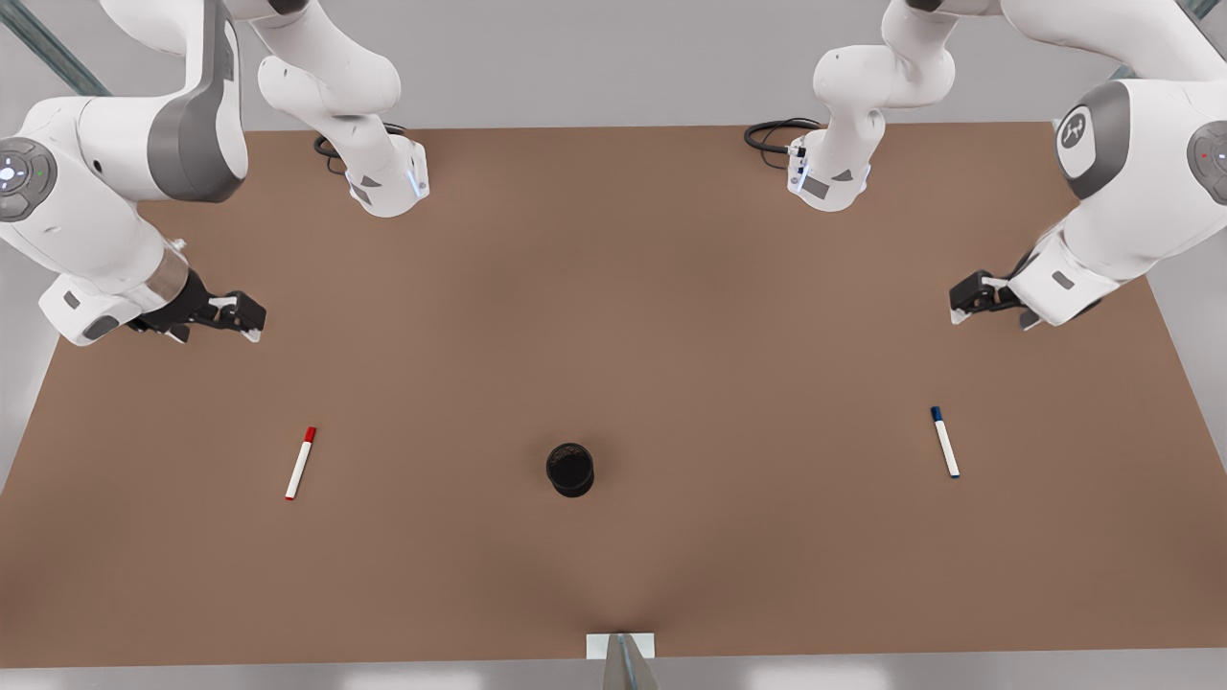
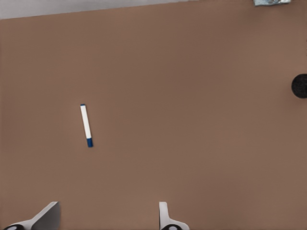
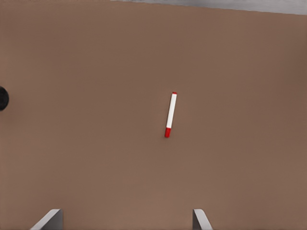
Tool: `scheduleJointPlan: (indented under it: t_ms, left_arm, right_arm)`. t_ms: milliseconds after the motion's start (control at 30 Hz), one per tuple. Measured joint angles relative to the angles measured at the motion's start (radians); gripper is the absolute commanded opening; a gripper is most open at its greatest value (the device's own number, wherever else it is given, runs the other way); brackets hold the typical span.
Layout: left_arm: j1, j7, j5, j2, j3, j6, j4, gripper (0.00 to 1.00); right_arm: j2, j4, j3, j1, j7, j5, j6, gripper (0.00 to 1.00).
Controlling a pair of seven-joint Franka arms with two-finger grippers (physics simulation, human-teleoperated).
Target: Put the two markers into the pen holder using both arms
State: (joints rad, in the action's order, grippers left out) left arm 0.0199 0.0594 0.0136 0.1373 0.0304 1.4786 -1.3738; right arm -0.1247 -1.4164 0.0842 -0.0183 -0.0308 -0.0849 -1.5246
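Two slim markers are lying flat on the brown matte table (image 1: 613,287) in the front view, neither yet touched: the red-capped marker (image 1: 300,463) toward that view's left and the blue-capped marker (image 1: 945,442) toward its right, with the pen holder (image 1: 570,469), a short black cylinder with a dark round mouth, standing upright between them and well apart from both. The right gripper (image 1: 251,319) is hanging above the table at the front view's left, up-table from the red marker, and the left gripper (image 1: 955,305) is hanging at the front view's right, up-table from the blue one; from this view it cannot be told how their fingers are standing. In the left wrist view the blue-capped marker (image 2: 86,125) is lying ahead of the camera, its white barrel smooth and round, and two pale fingertips (image 2: 165,218) are showing spread wide apart and empty, while the holder (image 2: 300,86) is peeking in at the frame's edge. In the right wrist view the red-capped marker (image 3: 170,115) is lying ahead of fingertips (image 3: 199,219) that are likewise parted and holding nothing. The step in hand appears to be the reach; each arm would do well to come down over its marker's mid-barrel with the fingers set across the long axis, since a thin, hard, round barrel is likely to roll or pivot if pinched near an end.
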Motion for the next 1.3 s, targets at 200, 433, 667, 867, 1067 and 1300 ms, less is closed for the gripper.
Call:
scheduleJointPlan:
  t_ms: [200,433,667,867,1067,1300]
  left_arm:
    - [-0.055,0.014,0.003,0.130,-0.032,0.061,-0.022,1.00]
    - [-0.182,0.046,0.009,0.365,-0.039,0.367,-0.127,1.00]
    - [-0.225,0.075,0.011,0.561,-0.040,0.642,-0.127,1.00]
    - [-0.234,0.092,0.017,0.650,-0.040,0.758,-0.131,1.00]
    - [-0.224,0.103,0.021,0.676,-0.040,0.822,-0.142,0.61]
    - [-0.221,0.114,0.021,0.678,-0.040,0.847,-0.142,0.54]
  right_arm:
    - [-0.082,-0.019,0.001,-0.002,0.000,0.000,-0.055,1.00]
    - [-0.365,-0.141,0.000,-0.123,0.015,0.015,-0.373,1.00]
    - [-0.559,-0.099,0.015,-0.099,0.021,0.015,-0.614,1.00]
    - [-0.649,-0.100,0.008,-0.091,-0.010,0.016,-0.777,1.00]
    - [-0.619,-0.265,0.035,-0.169,-0.028,0.016,-0.888,1.00]
    - [-0.592,-0.348,0.079,-0.246,-0.022,0.015,-0.991,1.00]
